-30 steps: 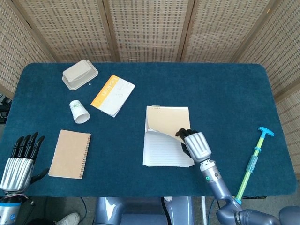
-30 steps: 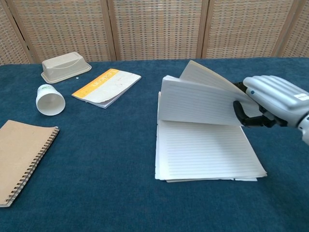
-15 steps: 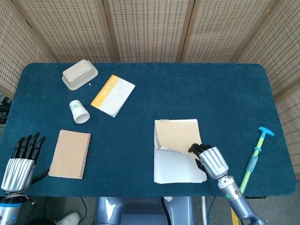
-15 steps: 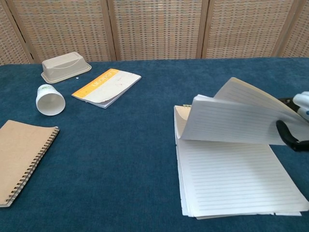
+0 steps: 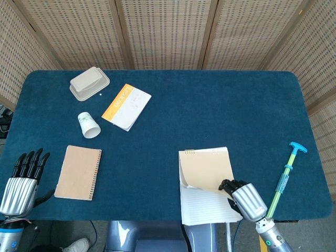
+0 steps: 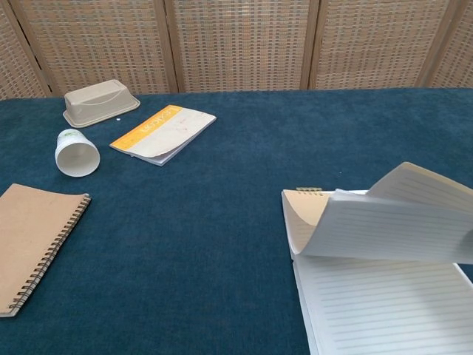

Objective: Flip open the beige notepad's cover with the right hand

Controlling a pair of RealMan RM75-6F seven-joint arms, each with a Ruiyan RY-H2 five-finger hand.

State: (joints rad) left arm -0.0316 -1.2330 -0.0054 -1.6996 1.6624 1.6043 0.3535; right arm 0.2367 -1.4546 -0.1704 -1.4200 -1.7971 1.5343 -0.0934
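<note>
The right hand (image 5: 247,198) is seen at the near edge of the table (image 5: 210,100), its dark fingers closed on the lower right corner of the beige notepad's (image 5: 206,184) lifted cover, along with what appear to be some pages. The notepad lies at the near right of the table, its lower end reaching over the near edge in the head view. The cover is held raised and curved, with lined pages exposed beneath it; in the chest view the lifted sheets (image 6: 384,222) are shown arched above the flat lined page, while the hand itself falls outside that frame. How many sheets are pinched along with the cover cannot be told. A green and blue stick-like tool (image 5: 284,178) is laid just to the right of the hand, near the table's right corner. The left hand (image 5: 23,178) is held at the near left corner, fingers extended and slightly apart, nothing in it. A brown spiral notebook (image 5: 79,172) is placed just beside it, closed. Farther back, a white paper cup (image 5: 89,125) is lying on its side, an orange and white booklet (image 5: 126,106) is set near it, and a beige lidded container (image 5: 90,83) is found behind both.
</note>
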